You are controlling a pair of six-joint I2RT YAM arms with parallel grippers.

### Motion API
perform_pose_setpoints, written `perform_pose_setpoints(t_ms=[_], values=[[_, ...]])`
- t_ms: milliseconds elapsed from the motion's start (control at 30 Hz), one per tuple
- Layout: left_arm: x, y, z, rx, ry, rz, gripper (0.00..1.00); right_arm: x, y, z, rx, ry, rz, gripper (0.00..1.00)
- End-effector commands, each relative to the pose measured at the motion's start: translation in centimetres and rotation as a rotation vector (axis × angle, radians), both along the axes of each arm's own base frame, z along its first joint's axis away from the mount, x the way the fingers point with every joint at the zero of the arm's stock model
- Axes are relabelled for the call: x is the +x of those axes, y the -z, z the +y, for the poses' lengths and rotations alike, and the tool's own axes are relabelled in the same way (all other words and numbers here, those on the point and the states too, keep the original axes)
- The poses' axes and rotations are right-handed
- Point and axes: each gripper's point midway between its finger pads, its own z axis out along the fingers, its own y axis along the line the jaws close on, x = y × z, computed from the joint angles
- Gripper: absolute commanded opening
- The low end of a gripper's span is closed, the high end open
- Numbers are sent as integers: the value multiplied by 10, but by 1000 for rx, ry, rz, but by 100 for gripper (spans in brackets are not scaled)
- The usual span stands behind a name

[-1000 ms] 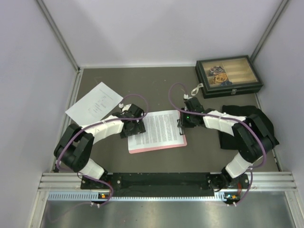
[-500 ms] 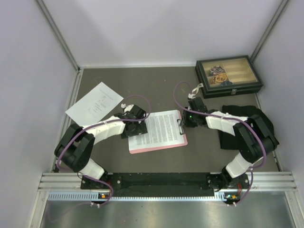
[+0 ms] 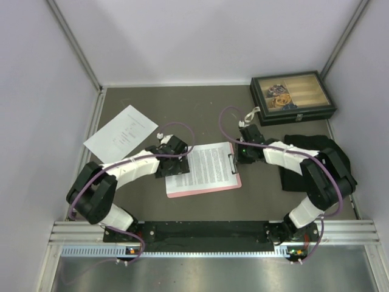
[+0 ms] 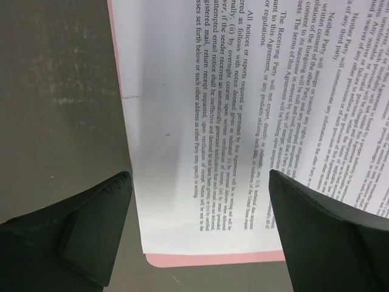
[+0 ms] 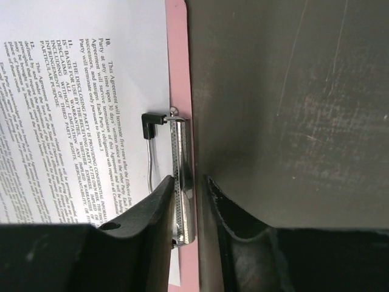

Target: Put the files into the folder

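Here the right gripper (image 5: 192, 210) straddles the folder (image 5: 176, 61) clip (image 5: 182, 152).

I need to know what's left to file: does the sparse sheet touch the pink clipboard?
Apart. Top view: dark table shows between the sparse sheet and the pink clipboard.

Printed sheet (image 4: 243, 121): "The Receiving Party"
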Motion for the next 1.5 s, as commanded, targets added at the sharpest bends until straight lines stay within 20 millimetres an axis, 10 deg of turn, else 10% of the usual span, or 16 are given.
perform_pose_setpoints(t_ms=[0,233,633,767,1033,1467], values=[[11,-43,13,25,24,-104,98,7,-17,-4,-81,-75,-30,30],[61,-86,62,-130,-165,-172,98,12,-3,-19,-195,-53,-3,38],[235,-93,145,-188,-552,-370,82,22,-26,-62,-397,23,-75,44],[272,-57,182,-160,-602,-294,72,49,-59,-22,-248,-38,-178,60],[317,-7,191,-291,-584,-161,66,121,-99,100,54,-252,-246,80],[219,47,151,-384,-587,64,65,189,-102,277,473,-378,-336,89]])
